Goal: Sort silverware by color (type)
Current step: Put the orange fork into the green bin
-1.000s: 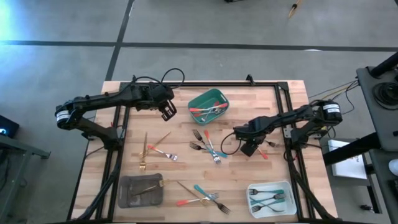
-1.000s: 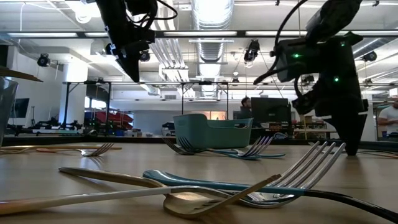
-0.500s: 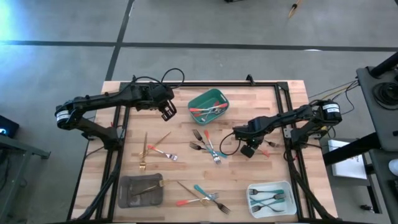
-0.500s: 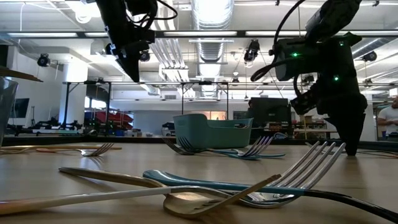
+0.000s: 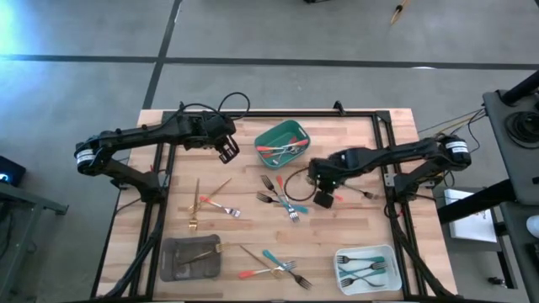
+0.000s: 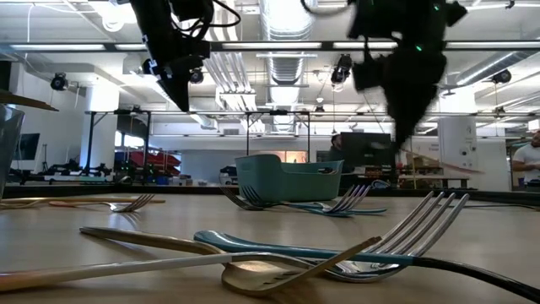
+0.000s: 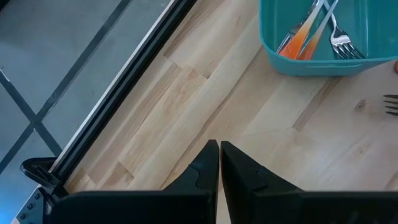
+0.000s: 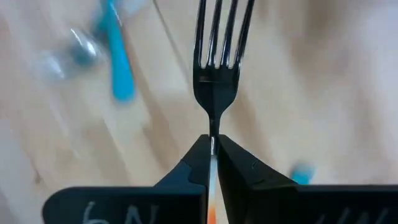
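Note:
My right gripper hovers over the middle of the table, shut on a fork with a red-orange handle; its silver tines stick out past the fingertips. My left gripper hangs shut and empty above the table's far left, beside the green tray, which holds red-orange-handled forks. Loose silverware lies flat on the table: gold pieces, a mixed teal cluster and another cluster near the front edge. My right gripper pinches the fork between its two fingers at the narrow neck just behind the tines. The red-orange handle runs back between the fingers. The fingers point steeply down and stand across the fork, which is lifted clear of the table, tines leading.
A white tray with teal-handled forks stands at the front right and a grey tray with a gold piece at the front left. One small fork lies to the right of my right gripper. Black frame rails run along the table's left, right and far sides.
My right gripper has risen from the table and swung toward the table's left, rolling as it went. It carries the red-orange-handled fork, which lay on the table to its right and now hangs clear of the wood.

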Tool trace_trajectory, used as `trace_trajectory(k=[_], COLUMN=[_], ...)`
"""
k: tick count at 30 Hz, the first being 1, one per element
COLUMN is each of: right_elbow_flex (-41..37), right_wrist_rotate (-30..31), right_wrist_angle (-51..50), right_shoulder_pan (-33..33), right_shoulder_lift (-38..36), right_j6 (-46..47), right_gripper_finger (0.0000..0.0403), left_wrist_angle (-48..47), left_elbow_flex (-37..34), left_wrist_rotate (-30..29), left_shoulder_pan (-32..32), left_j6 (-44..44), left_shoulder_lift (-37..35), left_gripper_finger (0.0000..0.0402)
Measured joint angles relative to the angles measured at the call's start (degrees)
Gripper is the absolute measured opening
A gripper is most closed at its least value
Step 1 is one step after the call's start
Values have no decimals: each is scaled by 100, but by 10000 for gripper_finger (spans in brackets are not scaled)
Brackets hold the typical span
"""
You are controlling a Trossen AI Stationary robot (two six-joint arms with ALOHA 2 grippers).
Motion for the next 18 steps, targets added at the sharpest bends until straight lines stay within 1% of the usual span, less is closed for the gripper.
trace_trajectory(k=[2,4,6,8,10,18], right_elbow_flex=[235,407,588,785,1005,1738], right_wrist_rotate=[377,605,626,624,624,527], right_wrist_angle=[378,916,1545,1946,2193,2178], right_shoulder_pan=[-11,-46,-129,-251,-455,-1490], right_shoulder_lift=[2,37,74,174,337,1153], right_j6=[-847,-1915,-3096,-3994,-4403,-5010], right_gripper_finger=[10,10,9,9,9,9], left_wrist_angle=[6,14,19,16,8,-40], left_elbow_flex=[0,0,0,0,0,0], left_wrist_rotate=[0,0,0,-2,0,2], left_shoulder_pan=[1,0,0,0,0,-1], left_j6=[-42,-68,-125,-198,-234,-532], left_shoulder_lift=[0,0,0,0,0,0], left_gripper_finger=[0,0,0,0,0,0])
